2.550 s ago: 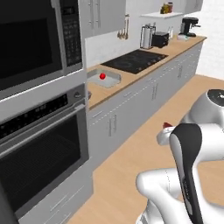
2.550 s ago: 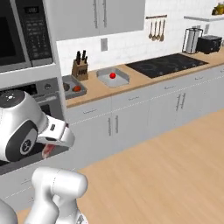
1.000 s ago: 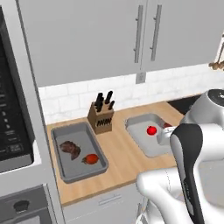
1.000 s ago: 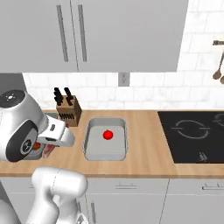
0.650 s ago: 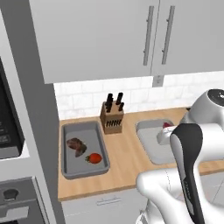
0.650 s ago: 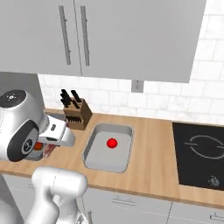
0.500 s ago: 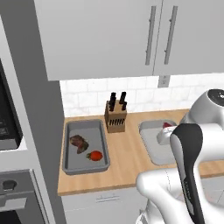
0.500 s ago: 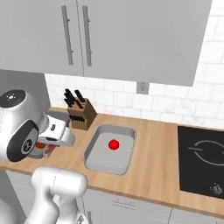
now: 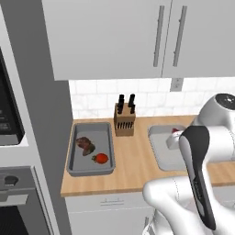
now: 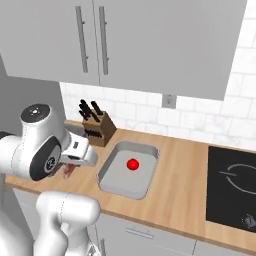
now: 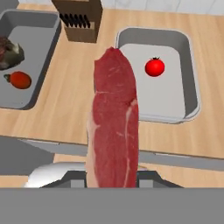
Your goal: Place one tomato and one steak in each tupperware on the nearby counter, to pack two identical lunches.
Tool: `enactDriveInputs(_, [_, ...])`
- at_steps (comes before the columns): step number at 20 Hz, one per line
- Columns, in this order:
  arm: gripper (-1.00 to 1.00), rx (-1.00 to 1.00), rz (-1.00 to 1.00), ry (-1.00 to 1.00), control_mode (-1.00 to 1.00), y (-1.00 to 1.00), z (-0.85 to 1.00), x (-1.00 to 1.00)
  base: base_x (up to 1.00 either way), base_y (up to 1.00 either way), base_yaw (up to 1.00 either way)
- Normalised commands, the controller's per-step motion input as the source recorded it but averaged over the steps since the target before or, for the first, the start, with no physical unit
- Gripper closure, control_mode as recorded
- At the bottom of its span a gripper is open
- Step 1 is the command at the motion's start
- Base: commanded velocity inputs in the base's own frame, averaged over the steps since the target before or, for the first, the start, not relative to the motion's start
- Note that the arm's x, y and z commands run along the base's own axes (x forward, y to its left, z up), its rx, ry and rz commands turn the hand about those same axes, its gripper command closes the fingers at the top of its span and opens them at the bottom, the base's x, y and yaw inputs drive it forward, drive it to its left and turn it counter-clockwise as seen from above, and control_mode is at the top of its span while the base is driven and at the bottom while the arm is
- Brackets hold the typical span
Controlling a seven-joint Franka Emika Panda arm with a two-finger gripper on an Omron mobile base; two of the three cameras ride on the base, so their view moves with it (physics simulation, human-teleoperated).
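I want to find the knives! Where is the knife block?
The knife block stands on the counter against the tiled wall, between the two tupperware trays; in the hand view it sits at the top, left of center.

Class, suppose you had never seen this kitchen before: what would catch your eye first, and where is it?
First, the raw red steak held in the gripper, hanging short of the counter. Next, the bright tomato alone in the right tupperware. The left tupperware, beyond the knife block, already holds a steak and a tomato.
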Motion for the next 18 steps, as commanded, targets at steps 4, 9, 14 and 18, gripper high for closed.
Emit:
enactDriveInputs(4, [1.0, 0.0, -0.01, 0.0, -1.0, -0.44, -0.5, 0.91, 0.0, 0.0, 0.0])
enactDriveInputs(9, [1.0, 0.0, 0.0, 0.0, -1.0, -0.43, -0.43, 0.85, 0.0, 0.0, 0.0])
enactDriveInputs(14, [1.0, 0.0, 0.0, 0.0, -1.0, -0.18, -0.45, 0.52, 0.0, 0.0, 0.0])
enactDriveInputs(18, [1.0, 0.0, 0.0, 0.0, -1.0, -0.01, -0.44, 0.54, 0.0, 0.0, 0.0])
